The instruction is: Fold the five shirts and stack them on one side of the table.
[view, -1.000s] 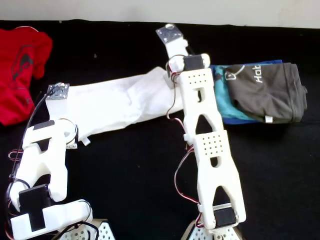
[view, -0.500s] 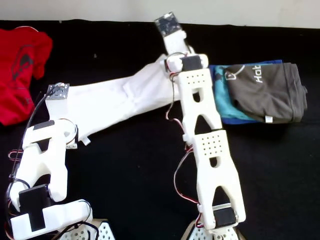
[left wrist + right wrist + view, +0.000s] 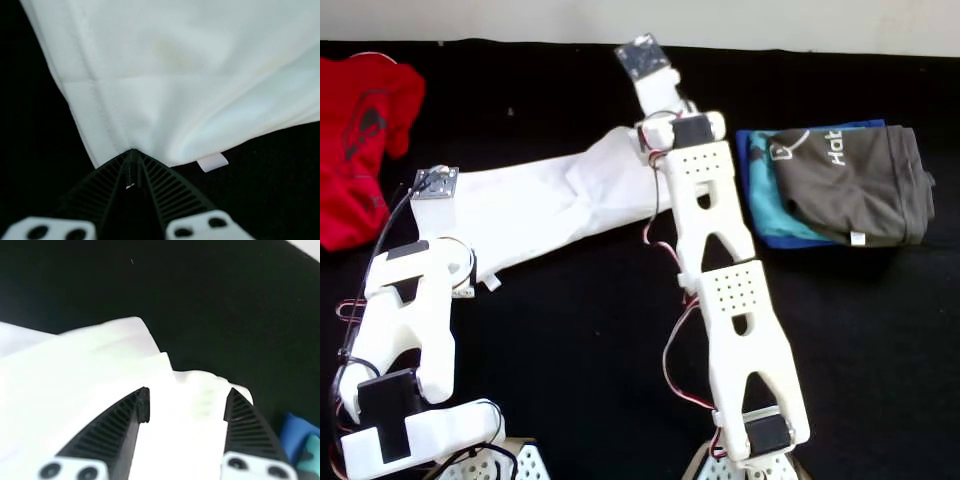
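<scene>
White shirt (image 3: 550,205): I am seeing it lying as a long band across the middle of the table (image 3: 570,380), running from the left arm up towards the right arm's wrist, with creases near its middle.
White shirt, near end: I am watching its hem corner (image 3: 107,150) bunching into a fold; a small white tag (image 3: 212,162) is sticking out from the edge just beside it.
Left gripper (image 3: 132,155): I am reading the pincer as clamped narrow, pinching that hem corner of the white shirt.
Right gripper (image 3: 188,392): I am reading the pincer as spread wide, its jaws standing either side of the far end of the white shirt; I cannot tell whether the fingertips are touching the cloth.
Stack: I am noting three folded shirts lying at the right side of the table, a grey shirt (image 3: 865,190) on top, a teal shirt (image 3: 770,205) under it, a blue shirt (image 3: 790,238) lowest.
Red shirt (image 3: 360,130): I am seeing it lying crumpled at the far left, apart from the white shirt.
</scene>
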Motion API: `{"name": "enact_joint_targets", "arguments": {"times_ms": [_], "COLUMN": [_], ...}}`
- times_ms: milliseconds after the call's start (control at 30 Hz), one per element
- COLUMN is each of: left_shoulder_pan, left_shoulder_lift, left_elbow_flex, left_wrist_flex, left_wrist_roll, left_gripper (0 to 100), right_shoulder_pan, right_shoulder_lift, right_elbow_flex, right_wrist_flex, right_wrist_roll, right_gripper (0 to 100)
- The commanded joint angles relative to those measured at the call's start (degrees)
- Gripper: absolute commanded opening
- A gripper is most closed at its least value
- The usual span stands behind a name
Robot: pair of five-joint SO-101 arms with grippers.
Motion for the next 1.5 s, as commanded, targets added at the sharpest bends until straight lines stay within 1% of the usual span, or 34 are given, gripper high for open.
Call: {"name": "enact_joint_targets", "arguments": {"times_ms": [0,33,100,200,233,300,433,533,633,733,867,1133,1333,1467], "left_shoulder_pan": [1.1,1.1,1.1,1.1,1.1,1.1,1.1,1.1,1.1,1.1,1.1,1.1,1.1,1.1], "left_shoulder_lift": [0.57,0.57,0.57,0.57,0.57,0.57,0.57,0.57,0.57,0.57,0.57,0.57,0.57,0.57], "left_elbow_flex": [-0.75,-0.75,-0.75,-0.75,-0.75,-0.75,-0.75,-0.75,-0.75,-0.75,-0.75,-0.75,-0.75,-0.75], "left_wrist_flex": [-0.7,-0.7,-0.7,-0.7,-0.7,-0.7,-0.7,-0.7,-0.7,-0.7,-0.7,-0.7,-0.7,-0.7], "left_wrist_roll": [0.18,0.18,0.18,0.18,0.18,0.18,0.18,0.18,0.18,0.18,0.18,0.18,0.18,0.18], "left_gripper": [1,1,1,1,1,1,1,1,1,1,1,1,1,1], "right_shoulder_pan": [-4.79,-6.37,-9.54,-13.32,-14.2,-15.69,-18.15,-20.09,-20.26,-18.24,-16.48,-17.71,-18.15,-17.63], "right_shoulder_lift": [-5.58,-5.49,-5.41,-5.41,-5.41,-5.41,-5.41,-5.41,-5.41,-5.49,-5.41,-6.2,-6.46,-11.47], "right_elbow_flex": [-5.14,-5.14,-4.97,-4.18,-3.82,-1.71,3.56,7.16,10.95,12.44,12.79,10.68,7.78,0.84], "right_wrist_flex": [7.78,10.77,15.69,17.01,15.96,12.7,4.53,3.12,2.95,3.65,7.87,20.26,20.7,20.62], "right_wrist_roll": [-8.53,-10.55,-12.84,-13.01,-13.01,-13.01,-13.27,-13.19,-13.1,-13.01,-13.01,-13.01,-13.1,-13.01], "right_gripper": [24.0,22.1,14.3,0.9,0.5,2.9,3.0,3.0,3.0,3.0,3.0,3.0,3.0,3.0]}}
